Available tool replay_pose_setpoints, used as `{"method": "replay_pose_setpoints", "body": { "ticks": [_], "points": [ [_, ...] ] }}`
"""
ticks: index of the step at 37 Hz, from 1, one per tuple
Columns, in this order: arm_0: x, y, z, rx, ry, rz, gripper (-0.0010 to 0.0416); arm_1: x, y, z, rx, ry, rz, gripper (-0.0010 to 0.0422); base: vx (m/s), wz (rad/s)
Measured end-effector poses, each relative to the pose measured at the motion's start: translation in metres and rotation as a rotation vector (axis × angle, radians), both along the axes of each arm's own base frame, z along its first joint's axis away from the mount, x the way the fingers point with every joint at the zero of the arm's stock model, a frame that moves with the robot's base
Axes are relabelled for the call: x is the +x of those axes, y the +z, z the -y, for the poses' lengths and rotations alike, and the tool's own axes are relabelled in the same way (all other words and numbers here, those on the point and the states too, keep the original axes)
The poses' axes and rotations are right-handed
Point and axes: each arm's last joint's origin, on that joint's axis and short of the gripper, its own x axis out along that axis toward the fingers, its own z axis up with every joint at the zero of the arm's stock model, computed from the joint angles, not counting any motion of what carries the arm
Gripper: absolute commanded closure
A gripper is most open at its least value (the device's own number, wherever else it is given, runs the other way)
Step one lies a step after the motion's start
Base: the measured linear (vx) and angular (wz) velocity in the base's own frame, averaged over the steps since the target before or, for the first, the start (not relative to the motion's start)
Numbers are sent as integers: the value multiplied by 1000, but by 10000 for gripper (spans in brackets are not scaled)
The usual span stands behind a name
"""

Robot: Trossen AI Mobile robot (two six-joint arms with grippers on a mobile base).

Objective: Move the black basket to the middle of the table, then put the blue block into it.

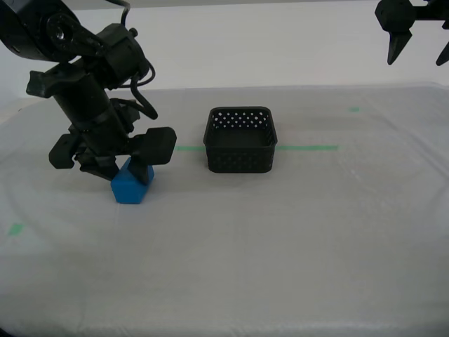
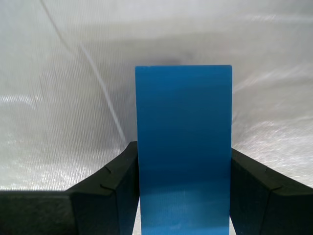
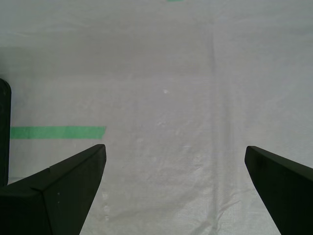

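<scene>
My second gripper (image 2: pixel 183 196) fingers clamp the blue block (image 1: pixel 132 184) on the bench (image 1: pixel 280 246); my first gripper (image 3: pixel 175 186) fingers spread, raised.

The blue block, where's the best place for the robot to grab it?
Across its two long flat sides, coming down from above. The blue block has smooth, parallel faces, so flat pads sit flush on them. My second pincer has it that way now, one finger against each side, the block still low at the table.
</scene>
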Motion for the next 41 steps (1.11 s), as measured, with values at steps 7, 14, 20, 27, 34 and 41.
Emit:
{"method": "replay_pose_setpoints", "body": {
  "ticks": [7, 14, 20, 27, 34, 41],
  "points": [
    [0, 0, 0, 0, 0, 0, 7, 8, 21, 4, 19, 1, 17, 413, 0, 0],
    [0, 0, 0, 0, 0, 0, 7, 21, 46, 9, 68, -10, -7, 413, 0, 0],
    [0, 0, 0, 0, -1, 0, 7, 33, 69, 15, 66, -10, -2, 412, 0, 0],
    [0, 0, 1, 0, -1, 0, 7, 45, 91, 23, 28, 32, 40, 412, 0, 0],
    [0, 0, 1, 0, -1, 0, 7, 54, 109, 31, -26, 98, 81, 412, 0, 0],
    [0, 0, 0, 0, -1, 0, 7, 67, 125, 40, -44, 125, 83, 412, 0, 0]
  ]
}}
